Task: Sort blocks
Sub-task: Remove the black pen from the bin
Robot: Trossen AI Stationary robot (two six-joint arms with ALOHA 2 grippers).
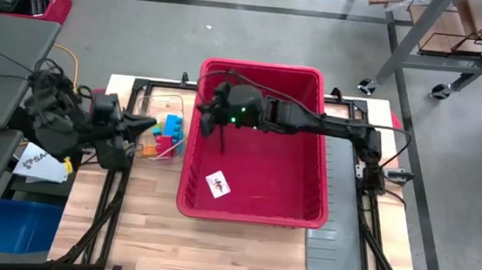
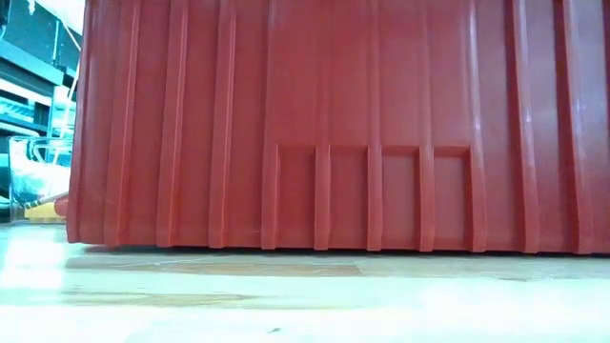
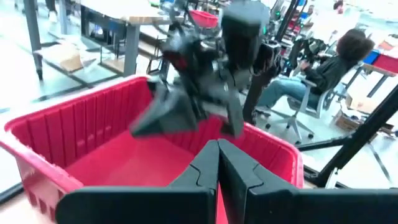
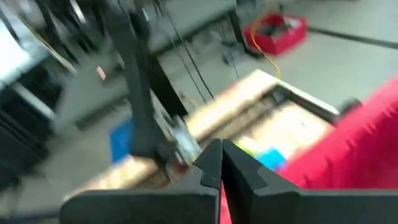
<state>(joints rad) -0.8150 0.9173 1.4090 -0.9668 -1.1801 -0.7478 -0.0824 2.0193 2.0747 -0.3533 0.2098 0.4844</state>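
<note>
I see right gripper over red bin left rim, jaws closed, empty; left gripper closed beside blocks.

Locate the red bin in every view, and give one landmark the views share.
High view: red bin at table centre, right gripper over its left rim.
Low view: its ribbed wall fills nearly the whole picture.
Left wrist view: bin ahead of the shut left gripper.
Right wrist view: red rim beside the shut fingers.
Shared landmark: the bin's ribbed red wall.
</note>
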